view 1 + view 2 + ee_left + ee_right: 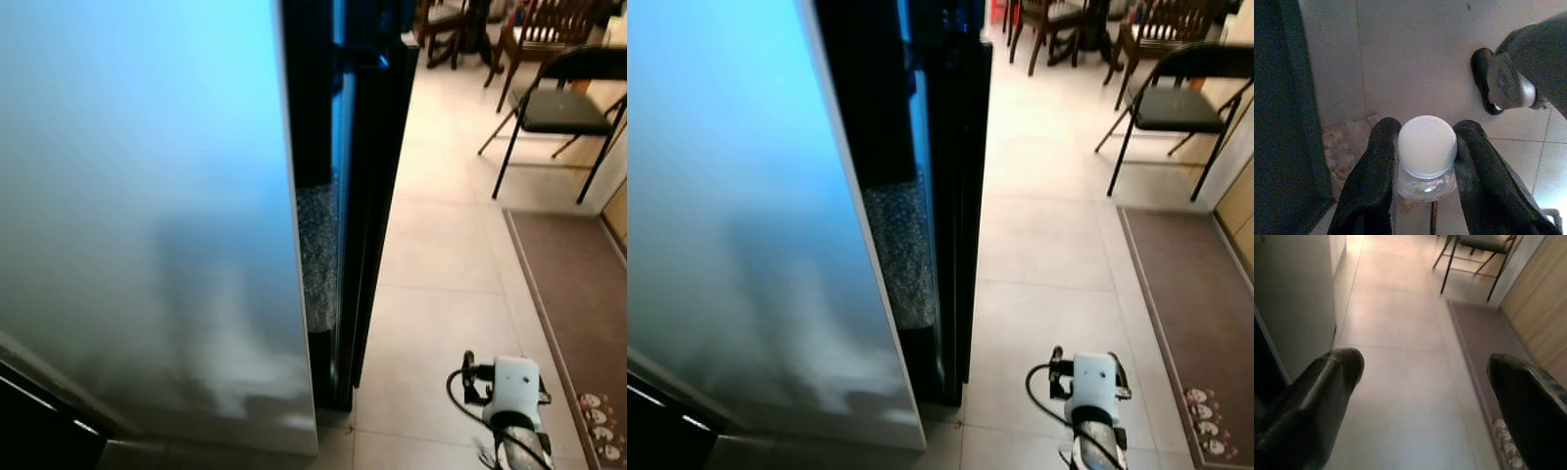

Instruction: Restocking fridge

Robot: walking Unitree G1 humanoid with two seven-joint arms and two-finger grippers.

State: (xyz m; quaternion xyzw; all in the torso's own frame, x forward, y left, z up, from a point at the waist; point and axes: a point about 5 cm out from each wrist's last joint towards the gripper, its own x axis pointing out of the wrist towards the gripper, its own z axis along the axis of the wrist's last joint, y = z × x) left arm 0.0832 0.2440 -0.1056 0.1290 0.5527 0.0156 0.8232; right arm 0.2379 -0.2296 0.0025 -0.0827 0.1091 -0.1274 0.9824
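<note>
In the left wrist view my left gripper (1427,164) is shut on a clear bottle (1427,147) with a white screw cap, one black finger on each side of its neck. It hangs low over the tiled floor beside a dark panel. The fridge's tall silver face (147,196) takes up the left of the head views, with a black edge (377,196) and a narrow blue-lit gap beside it. My right arm (514,401) hangs low at the right. Its gripper (1425,367) is open, with nothing between the fingers.
Pale floor tiles (441,255) run along the fridge's right side. A black folding chair (563,108) stands farther back on the right, with wooden dining chairs (549,24) behind it. A brown mat (578,284) lies along the right wall.
</note>
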